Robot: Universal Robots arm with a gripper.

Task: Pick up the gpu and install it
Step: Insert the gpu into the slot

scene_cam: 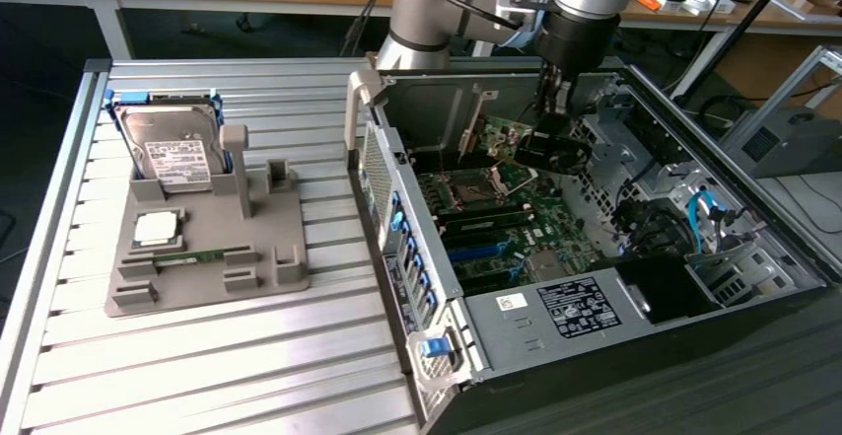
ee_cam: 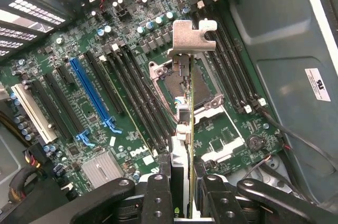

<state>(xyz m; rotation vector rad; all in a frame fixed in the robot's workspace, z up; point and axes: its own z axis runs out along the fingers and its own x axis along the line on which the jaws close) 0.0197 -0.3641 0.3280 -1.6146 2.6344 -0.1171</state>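
Note:
My gripper hangs inside the open computer case, above the motherboard. It is shut on the gpu, a thin green card. In the wrist view the gpu is seen edge-on, standing out from between my black fingers, with its silvery metal end bracket at the far end. My gripper clamps the card from both sides. The card hovers over the CPU socket and memory slots, clear of the board. A blue expansion slot lies off to one side.
On the exterior view's left, a grey holder carries a silver hard drive, a CPU chip and a narrow memory stick. Cables and a drive cage crowd the case's right side. The ribbed metal table spreads in front.

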